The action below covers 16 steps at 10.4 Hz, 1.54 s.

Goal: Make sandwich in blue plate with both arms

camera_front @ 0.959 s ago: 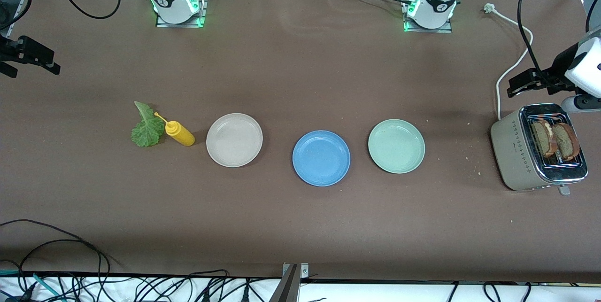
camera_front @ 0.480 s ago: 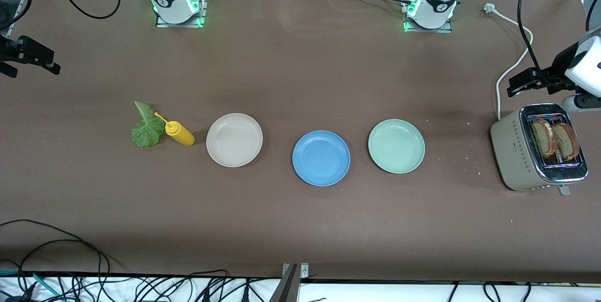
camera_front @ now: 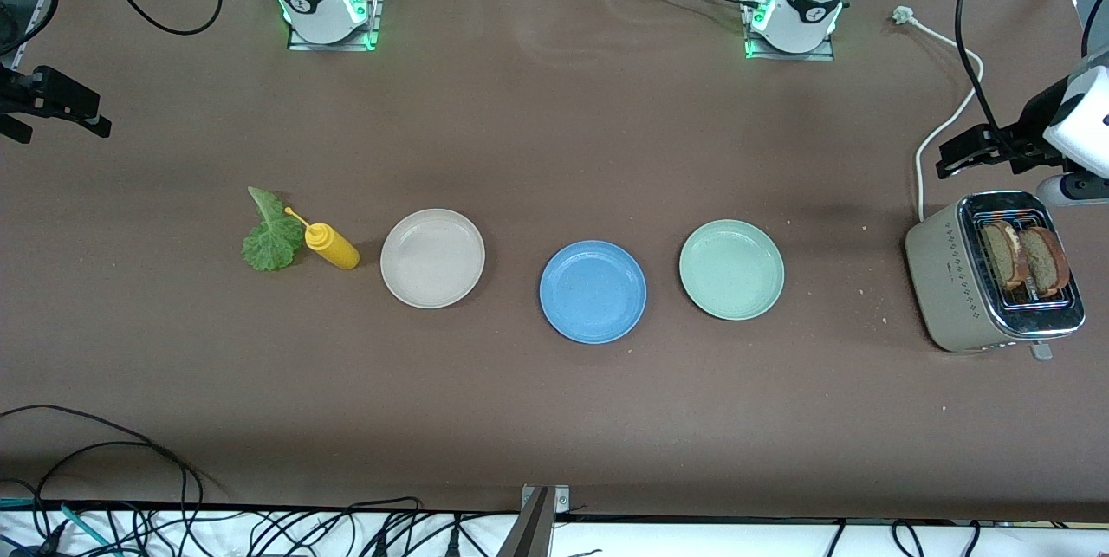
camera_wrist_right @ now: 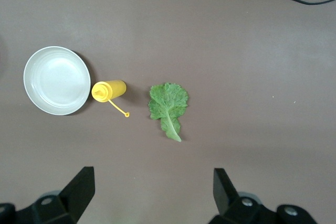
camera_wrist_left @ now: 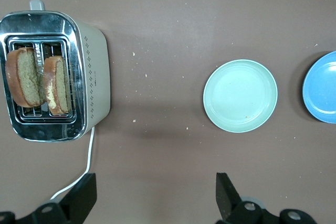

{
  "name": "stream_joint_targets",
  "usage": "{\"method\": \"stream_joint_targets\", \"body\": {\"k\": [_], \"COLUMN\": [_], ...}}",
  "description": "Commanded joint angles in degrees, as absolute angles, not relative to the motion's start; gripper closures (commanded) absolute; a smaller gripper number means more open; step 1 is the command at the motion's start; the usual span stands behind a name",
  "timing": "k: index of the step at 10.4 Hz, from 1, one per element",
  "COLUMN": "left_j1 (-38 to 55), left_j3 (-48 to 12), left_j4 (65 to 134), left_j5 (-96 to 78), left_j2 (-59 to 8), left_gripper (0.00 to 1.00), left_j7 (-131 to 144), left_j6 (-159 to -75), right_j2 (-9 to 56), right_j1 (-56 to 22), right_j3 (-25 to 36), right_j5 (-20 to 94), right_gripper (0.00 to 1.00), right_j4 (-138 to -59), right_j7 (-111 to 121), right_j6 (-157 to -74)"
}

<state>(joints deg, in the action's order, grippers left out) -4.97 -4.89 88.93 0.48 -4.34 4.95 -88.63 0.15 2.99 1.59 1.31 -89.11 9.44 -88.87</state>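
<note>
Nothing is on the blue plate (camera_front: 593, 291); assembly has not begun.

Taking the blue plate as landmark, working from the right arm's end of the table:
- right gripper (camera_wrist_right: 149, 192): up over bare table, fingers spread wide, holding nothing.
- lettuce leaf (camera_front: 271, 233), yellow squeeze bottle (camera_front: 329, 246), beige plate (camera_front: 432, 258): in a row.
- pale green plate (camera_front: 731, 269): beside the blue plate toward the left arm's end.
- toaster (camera_front: 996, 273): past it, two bread slices (camera_front: 1025, 258) standing in its slots.
- left gripper (camera_wrist_left: 155, 195): in the air near the toaster, fingers spread, empty.

Judgement on the step: bread first. Come straight down over one slice, pinch its exposed crust and lift vertically so it clears the slot.

Hard to see: both wrists are cut off at the front view's edges, and the slices' lower halves are hidden inside the toaster.
</note>
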Motion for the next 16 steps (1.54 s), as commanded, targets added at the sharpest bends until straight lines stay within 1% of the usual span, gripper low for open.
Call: {"method": "stream_joint_targets", "body": {"k": [1,7,16], "left_j1": [-5.36,-5.36,-5.36], "left_j3": [-5.36,-5.98,-5.8], "left_j4": [88.42,90.26,90.09], "left_j5": [2.11,2.2,2.2], "left_j2": [-4.04,-2.55,-2.72], "left_gripper": [0.0,0.0,0.0], "left_j7": [5.19,5.27,5.27], "left_j6": [-88.42,-88.51,-89.74], "right_j2": [-0.09,-0.09,-0.09], "right_j1": [3.34,3.34,3.34], "right_j3": [1.49,1.41,1.49], "right_j5": [1.49,1.49,1.49], "right_gripper": [0.0,0.0,0.0], "right_j4": [-88.24,-88.24,-88.24], "right_j7": [9.14,9.14,9.14], "right_j6": [-87.98,-87.98,-87.98]}}
